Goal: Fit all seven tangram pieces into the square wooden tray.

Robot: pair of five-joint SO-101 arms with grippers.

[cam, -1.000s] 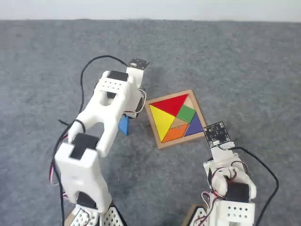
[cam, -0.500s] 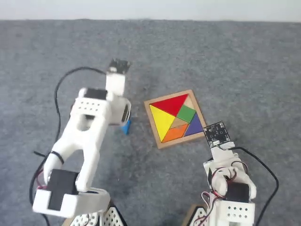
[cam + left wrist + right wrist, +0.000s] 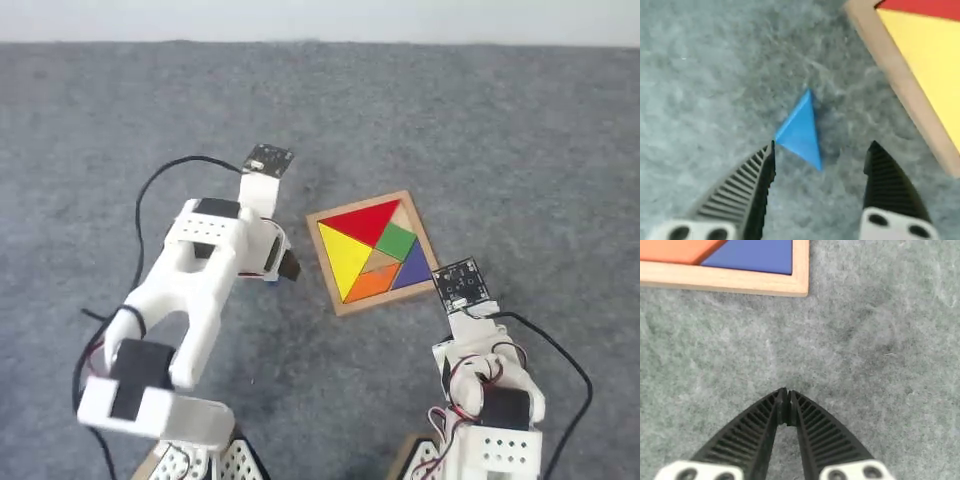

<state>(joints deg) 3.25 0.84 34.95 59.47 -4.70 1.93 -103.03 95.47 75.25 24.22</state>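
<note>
Grey felt tabletop (image 3: 520,130), running wide left, far and right of tray. Square wooden tray (image 3: 323,262) mid-table, set cornerwise. Left gripper (image 3: 285,266) low, just left of tray's left edge. Right arm (image 3: 490,390) near, right of tray.

Left wrist: fingers spread wide, straddling blue triangle (image 3: 801,131) flat on felt, beside tray rim, apart.

Right wrist: right gripper (image 3: 785,394) pressed together over felt, tray corner apart.

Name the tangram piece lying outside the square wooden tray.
The small blue triangle, on the grey cloth beside the tray, just ahead of the open left gripper; the other coloured pieces sit inside it.
</note>
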